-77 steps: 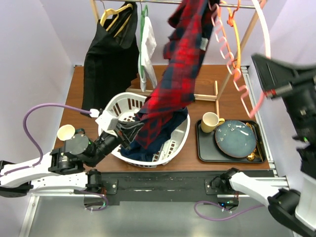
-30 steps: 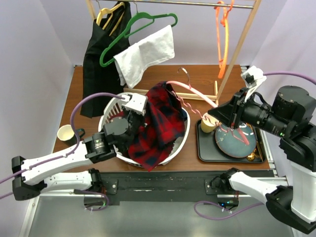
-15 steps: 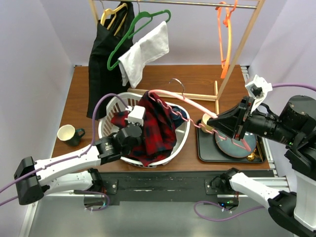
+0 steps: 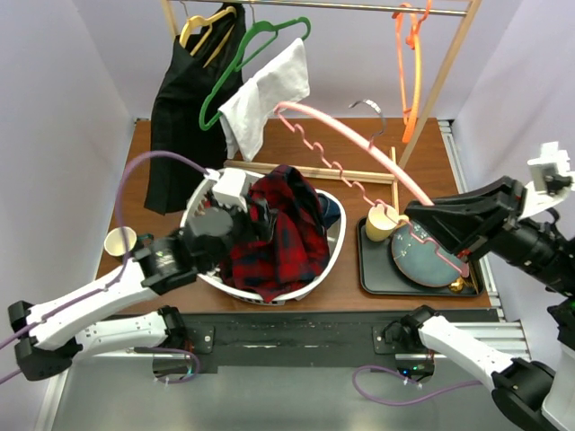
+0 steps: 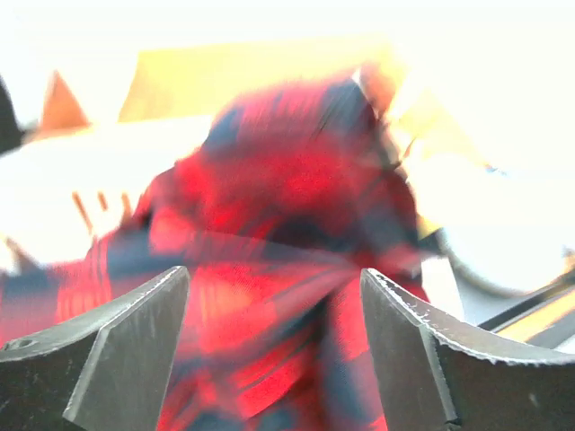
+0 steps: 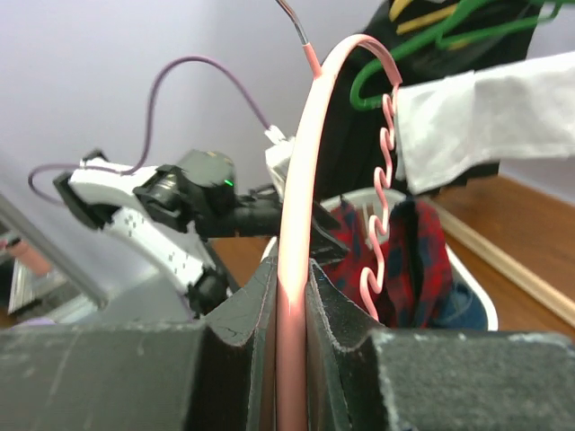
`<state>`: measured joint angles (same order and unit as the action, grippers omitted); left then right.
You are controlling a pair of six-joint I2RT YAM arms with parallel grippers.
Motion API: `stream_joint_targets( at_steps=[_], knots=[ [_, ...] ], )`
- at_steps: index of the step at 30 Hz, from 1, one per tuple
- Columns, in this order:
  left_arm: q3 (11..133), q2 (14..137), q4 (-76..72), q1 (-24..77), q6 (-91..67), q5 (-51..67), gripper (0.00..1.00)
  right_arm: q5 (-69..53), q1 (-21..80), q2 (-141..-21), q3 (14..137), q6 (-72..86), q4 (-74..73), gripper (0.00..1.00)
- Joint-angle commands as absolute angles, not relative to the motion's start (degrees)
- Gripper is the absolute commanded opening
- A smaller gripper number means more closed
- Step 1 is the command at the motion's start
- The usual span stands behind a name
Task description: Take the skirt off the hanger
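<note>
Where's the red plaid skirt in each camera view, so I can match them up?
Top external: skirt heaped in the white basket, left of centre.
Left wrist: blurred, fills the middle of the frame.
Right wrist: lower right of centre, in the basket, behind the pink hanger.
Shared landmark: the basket, plain in the top and right wrist views, only a white blur in the left wrist.

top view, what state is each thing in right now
skirt, off its hanger, heaped in the basket
pink hanger, bare, held up in the air
right fingers, shut on the pink hanger
left fingers, open, over the skirt
basket, upright, holding the skirt
green hanger, on the rail, white cloth draped on it
yellow mug, upright on the tray
</note>
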<state>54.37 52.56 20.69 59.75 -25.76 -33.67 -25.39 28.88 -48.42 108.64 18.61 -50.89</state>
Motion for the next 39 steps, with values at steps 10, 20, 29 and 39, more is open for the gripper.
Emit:
stream_joint_targets(
  at_steps=[10,20,29,39],
  knots=[
    [75.0,66.3,7.0,59.8,-11.0,-26.6,0.8,-8.5,28.9,-42.6,104.6,23.3,-34.5,0.0],
    [70.3,78.3,10.6,56.9,-18.9,-27.2,0.36,-4.5,29.0,-45.6,102.5,22.2,-34.8,0.0],
    [32.1,62.3,-4.6,56.9,-32.0,-26.3,0.34,2.0,29.0,-55.3,101.2,21.5,-36.1,0.0],
    [27.2,74.6,-13.1,56.3,-36.9,-22.0,0.33,12.4,28.9,-63.4,100.5,20.9,-29.6,0.0]
  ],
)
